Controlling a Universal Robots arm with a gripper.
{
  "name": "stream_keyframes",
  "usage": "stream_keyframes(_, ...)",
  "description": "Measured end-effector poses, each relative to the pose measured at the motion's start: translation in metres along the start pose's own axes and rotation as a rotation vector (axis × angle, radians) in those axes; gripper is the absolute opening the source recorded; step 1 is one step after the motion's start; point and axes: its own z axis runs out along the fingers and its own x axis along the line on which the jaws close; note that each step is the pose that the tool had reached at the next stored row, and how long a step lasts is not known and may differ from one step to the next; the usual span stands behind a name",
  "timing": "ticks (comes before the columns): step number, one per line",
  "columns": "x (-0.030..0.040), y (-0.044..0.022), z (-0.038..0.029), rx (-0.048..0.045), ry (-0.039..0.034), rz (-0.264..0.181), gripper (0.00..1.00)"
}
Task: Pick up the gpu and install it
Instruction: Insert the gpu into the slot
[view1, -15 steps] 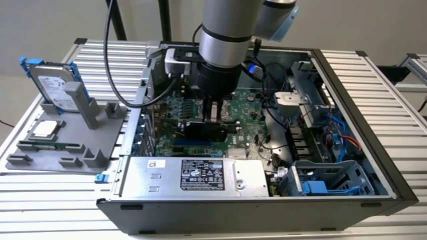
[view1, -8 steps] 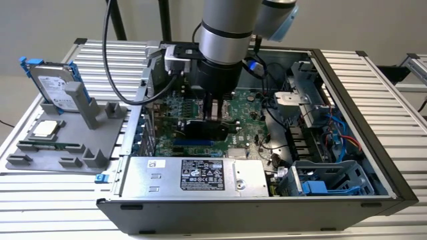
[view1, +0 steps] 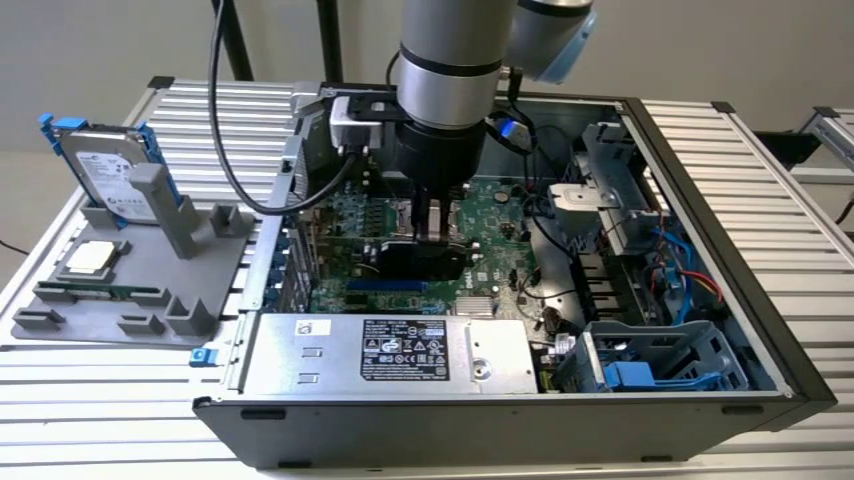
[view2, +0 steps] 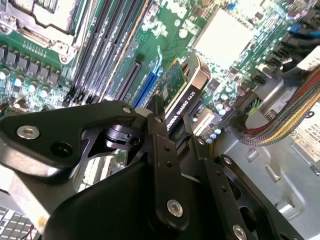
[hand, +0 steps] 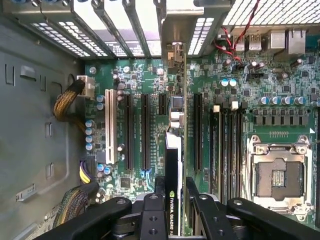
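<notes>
First wrist view: we've got the gpu (hand: 173, 165) pinched edge-on between the fingers (hand: 150, 220) | pickup done | card sits over a motherboard (hand: 250, 90) slot, seating looks unfinished.

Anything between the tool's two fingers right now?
Yes, the gpu stands on edge between the tool fingers, over the motherboard slots, in both wrist views.
</notes>
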Motion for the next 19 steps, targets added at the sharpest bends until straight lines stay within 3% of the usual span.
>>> stream_keyframes(6, 0.0001, 0.0023, 0.0, 0.0003, -0.0025, 0.0, 0.0)
stream_keyframes(7, 0.0001, 0.0032, 0.0003, 0.0003, -0.0067, 0.0, 0.0)
stream_keyframes(10, 0.0001, 0.0049, 0.0009, -0.0002, -0.0306, -0.001, 0.0)
stream_keyframes(19, 0.0019, 0.0063, 0.002, -0.0002, -0.0313, -0.001, 0.0)
